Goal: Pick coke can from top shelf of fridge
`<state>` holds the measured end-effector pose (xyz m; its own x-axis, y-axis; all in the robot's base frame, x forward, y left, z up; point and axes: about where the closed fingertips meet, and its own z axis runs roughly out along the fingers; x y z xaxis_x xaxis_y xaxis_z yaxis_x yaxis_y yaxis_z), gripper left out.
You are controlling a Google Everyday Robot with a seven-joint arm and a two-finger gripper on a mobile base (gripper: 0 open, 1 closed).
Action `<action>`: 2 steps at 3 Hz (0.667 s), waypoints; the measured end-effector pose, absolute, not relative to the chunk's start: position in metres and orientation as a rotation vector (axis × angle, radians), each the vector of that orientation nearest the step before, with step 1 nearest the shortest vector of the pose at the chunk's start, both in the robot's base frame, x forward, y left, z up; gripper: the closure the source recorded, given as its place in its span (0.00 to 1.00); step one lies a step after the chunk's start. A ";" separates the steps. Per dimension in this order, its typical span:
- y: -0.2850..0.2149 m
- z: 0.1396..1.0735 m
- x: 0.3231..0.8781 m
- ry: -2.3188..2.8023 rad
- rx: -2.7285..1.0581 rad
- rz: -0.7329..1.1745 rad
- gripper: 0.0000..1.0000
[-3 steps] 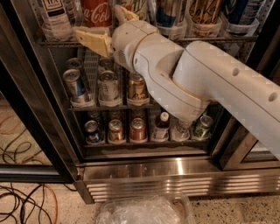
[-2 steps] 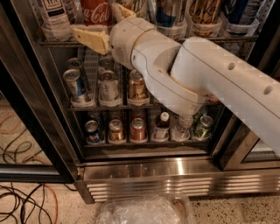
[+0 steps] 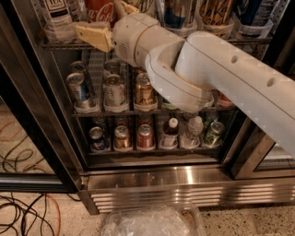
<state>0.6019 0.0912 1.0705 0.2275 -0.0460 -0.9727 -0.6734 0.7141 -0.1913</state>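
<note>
The red coke can point(image 3: 99, 10) stands on the top shelf point(image 3: 64, 45) of the fridge point(image 3: 184, 180), cut off by the top edge of the view. My gripper point(image 3: 98, 18) is at the top shelf, open, with one tan finger point(image 3: 93, 36) left of and below the can and the other finger point(image 3: 127, 6) on its right. The can sits between the two fingers. I cannot tell whether they touch it. My white arm point(image 3: 221, 73) crosses the fridge from the right and hides part of the middle rack.
A white-labelled bottle point(image 3: 57, 17) stands left of the coke can; more drinks point(image 3: 216, 13) fill the top shelf to the right. Cans point(image 3: 113, 90) line the middle and bottom racks. The black door frame point(image 3: 32, 124) is at left, cables point(image 3: 23, 212) lie on the floor, and a plastic bag point(image 3: 152, 222) is below.
The gripper has edged slightly up and in around the coke can. Its fingers stay spread the same way.
</note>
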 end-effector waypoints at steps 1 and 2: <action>0.094 1.070 0.611 1.291 -0.682 0.483 0.29; 0.104 1.071 0.636 1.307 -0.669 0.478 0.30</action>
<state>0.6358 0.1044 1.0712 0.2091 -0.0476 -0.9767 -0.6664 0.7240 -0.1780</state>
